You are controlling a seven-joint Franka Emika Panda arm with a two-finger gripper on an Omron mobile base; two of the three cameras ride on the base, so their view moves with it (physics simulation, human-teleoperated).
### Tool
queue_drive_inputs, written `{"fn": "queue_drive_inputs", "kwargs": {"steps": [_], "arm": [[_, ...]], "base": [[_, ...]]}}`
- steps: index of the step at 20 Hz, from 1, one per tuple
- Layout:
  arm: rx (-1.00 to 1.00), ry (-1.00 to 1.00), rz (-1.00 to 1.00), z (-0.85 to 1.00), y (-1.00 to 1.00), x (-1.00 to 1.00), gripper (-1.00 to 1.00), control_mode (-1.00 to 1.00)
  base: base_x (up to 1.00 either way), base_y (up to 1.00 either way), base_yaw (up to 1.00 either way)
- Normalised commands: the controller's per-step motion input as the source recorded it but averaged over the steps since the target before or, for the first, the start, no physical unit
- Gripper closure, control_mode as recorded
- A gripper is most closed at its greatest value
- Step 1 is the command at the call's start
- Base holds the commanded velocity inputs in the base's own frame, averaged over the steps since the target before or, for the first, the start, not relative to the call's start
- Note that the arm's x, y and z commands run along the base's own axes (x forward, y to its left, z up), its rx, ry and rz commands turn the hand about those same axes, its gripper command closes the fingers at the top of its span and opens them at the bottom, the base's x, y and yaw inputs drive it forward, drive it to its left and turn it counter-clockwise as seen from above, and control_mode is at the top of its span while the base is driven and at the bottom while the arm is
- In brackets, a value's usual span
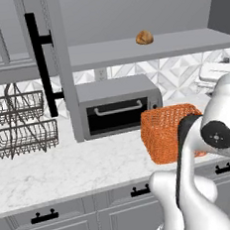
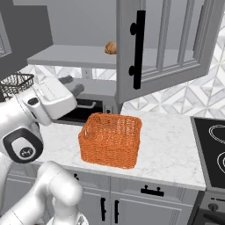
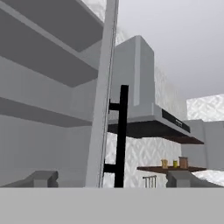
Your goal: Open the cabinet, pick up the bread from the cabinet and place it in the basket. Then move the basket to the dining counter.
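The grey wall cabinet stands open; its right door (image 2: 171,44) swings out toward me with a black bar handle (image 2: 139,48), and the left door's handle (image 1: 40,64) shows too. The bread (image 1: 144,37), a small golden-brown bun (image 2: 110,47), sits on the lower cabinet shelf (image 1: 180,45). The orange mesh basket (image 2: 110,139) rests with nothing in it on the marble worktop, in front of the toaster oven (image 1: 118,106). My gripper (image 2: 74,85) hovers left of the basket, below the shelf, open and holding nothing. In the hand view its fingertips (image 3: 43,178) stand wide apart, facing the door's edge (image 3: 105,87) and handle (image 3: 120,135).
A dark two-tier wire rack (image 1: 20,123) stands at the left of the worktop. A black cooktop (image 2: 211,149) lies to the right, with a range hood (image 3: 144,109) above it. Lower grey drawers (image 1: 139,190) run under the worktop's front edge.
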Motion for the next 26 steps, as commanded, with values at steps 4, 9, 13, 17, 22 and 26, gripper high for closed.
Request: {"fn": "queue_drive_inputs", "kwargs": {"steps": [4, 9, 13, 17, 22, 26], "arm": [[0.0, 0.0, -0.19, 0.08, 0.39, 0.7, -1.0, -1.0], [0.03, 0.0, -0.39, 0.04, -0.29, 0.62, -1.0, -1.0], [0.07, 0.0, -0.45, 0.0, -0.5, 0.48, -1.0, -1.0], [0.07, -0.01, -0.28, -0.01, -0.07, 0.42, -1.0, -1.0], [0.04, -0.02, -0.22, -0.01, -0.03, 0.26, -1.0, -1.0], [0.07, 0.0, -0.08, 0.0, -0.44, 0.14, -1.0, -1.0]], "base": [[0.0, 0.0, 0.0], [0.0, 0.0, 0.0], [0.0, 0.0, 0.0], [0.0, 0.0, 0.0], [0.0, 0.0, 0.0], [0.0, 0.0, 0.0]]}}
